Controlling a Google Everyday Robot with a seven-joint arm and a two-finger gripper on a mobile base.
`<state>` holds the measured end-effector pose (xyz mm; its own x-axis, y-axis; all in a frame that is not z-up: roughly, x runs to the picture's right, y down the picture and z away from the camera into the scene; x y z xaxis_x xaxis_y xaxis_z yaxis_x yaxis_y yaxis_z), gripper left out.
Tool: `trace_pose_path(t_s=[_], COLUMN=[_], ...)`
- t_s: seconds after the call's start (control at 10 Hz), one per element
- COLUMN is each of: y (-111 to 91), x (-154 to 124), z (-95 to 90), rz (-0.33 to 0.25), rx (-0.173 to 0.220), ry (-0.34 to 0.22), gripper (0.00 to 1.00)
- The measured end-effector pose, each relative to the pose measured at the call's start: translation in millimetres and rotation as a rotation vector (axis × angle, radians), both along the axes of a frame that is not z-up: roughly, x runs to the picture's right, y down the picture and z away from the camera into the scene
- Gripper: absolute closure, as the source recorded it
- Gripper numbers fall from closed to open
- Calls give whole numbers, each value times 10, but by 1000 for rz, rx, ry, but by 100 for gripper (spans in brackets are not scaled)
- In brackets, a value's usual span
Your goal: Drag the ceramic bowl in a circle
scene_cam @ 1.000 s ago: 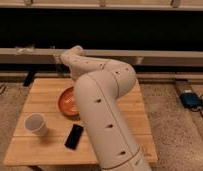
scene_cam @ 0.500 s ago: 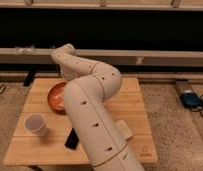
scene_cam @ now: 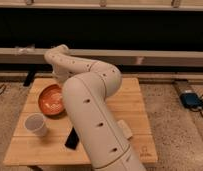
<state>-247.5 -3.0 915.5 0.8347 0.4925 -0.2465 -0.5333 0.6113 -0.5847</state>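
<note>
Dark wall panels and a pale ledge run behind a small wooden table point(scene_cam: 137, 102) standing on speckled floor. Most of the arm point(scene_cam: 90, 100) fills the middle of the view, bent back over the tabletop, and the gripper point(scene_cam: 60, 83) reaches down at its far left end, largely covered by the arm's own white shell (so whether it is clamped on anything or merely pressing, I cannot tell).

The ceramic bowl point(scene_cam: 51, 100) is directly under and to the near-left of the gripper. Over the last second the bowl has moved leftward from near the table's middle, and the arm has swung left with it. That reads as a stretch of the circle under way, not a finished loop.

A white cup point(scene_cam: 35, 124) stands nearer the camera than the gripper and a little to its left, close to the bowl's near rim. If the arc curves forward, the cup is likely to be nudged. A black flat object point(scene_cam: 72, 138) lies nearer still, to the gripper's right.
</note>
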Motion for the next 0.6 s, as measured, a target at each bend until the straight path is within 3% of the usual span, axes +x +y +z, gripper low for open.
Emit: trace_pose_path(t_s=[0.3, 0.6], y=[262, 351], x=[-347, -292], z=[-454, -639], rz=[3, -26], rx=[-53, -65], ry=[-134, -161], gripper=[82, 82])
